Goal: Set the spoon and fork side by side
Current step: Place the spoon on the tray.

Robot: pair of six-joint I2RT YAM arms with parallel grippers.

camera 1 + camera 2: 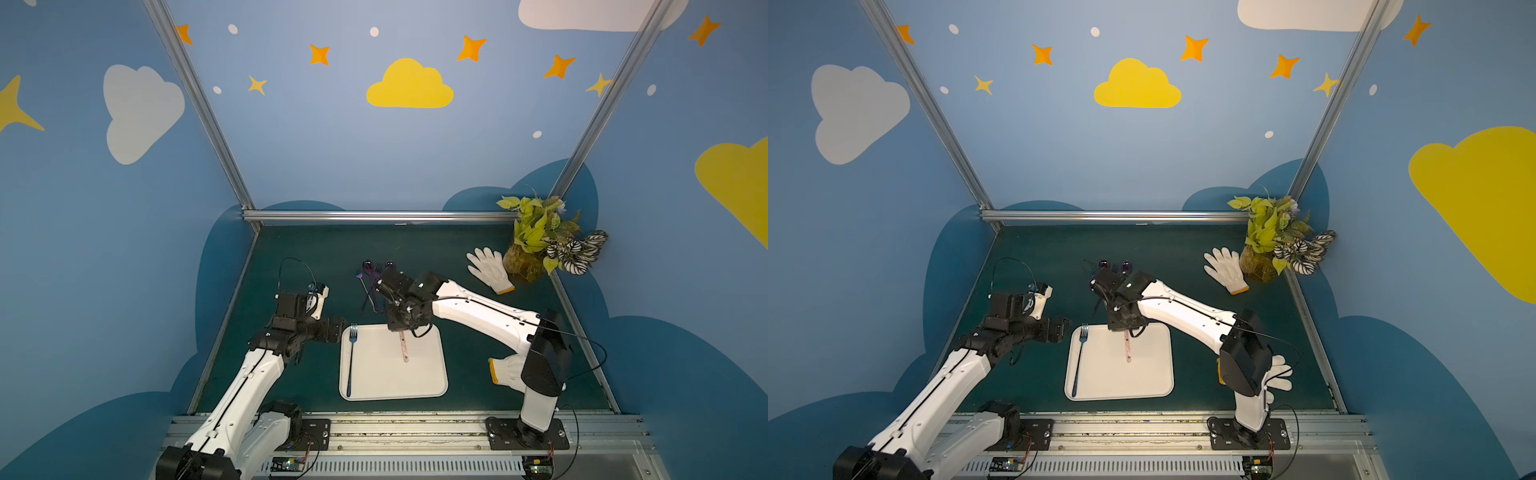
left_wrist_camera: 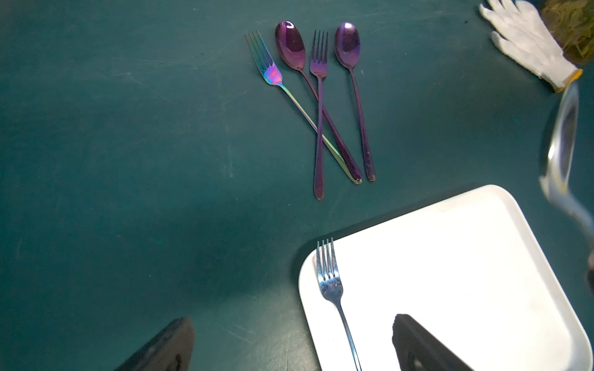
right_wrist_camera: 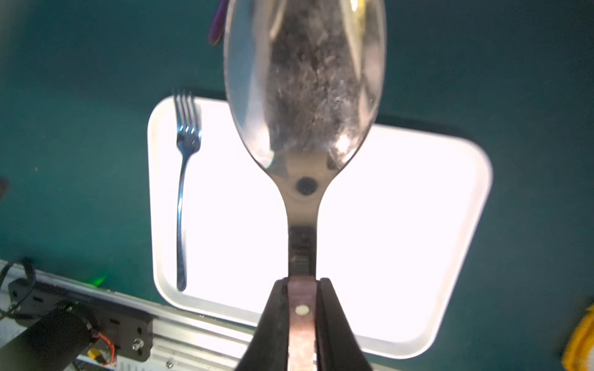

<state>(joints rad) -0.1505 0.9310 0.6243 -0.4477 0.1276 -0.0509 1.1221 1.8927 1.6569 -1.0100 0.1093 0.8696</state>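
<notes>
The left gripper (image 2: 291,319) hangs released by the far left corner of a white tray (image 1: 432,386) on the green worktop (image 1: 291,257). A blue fork (image 1: 351,357) lies along the tray's left edge, tines far. Well apart to its right, the right gripper (image 3: 302,282) clenches the handle of a spoon (image 3: 305,80) over the tray's far middle.

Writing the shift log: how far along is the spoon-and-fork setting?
Done: the fork lies on the tray, along its left edge. In hand: the right gripper has its jaws shut on the spoon, held over the tray; the left gripper is open and empty. Left: lay the spoon down beside the fork and release.
</notes>
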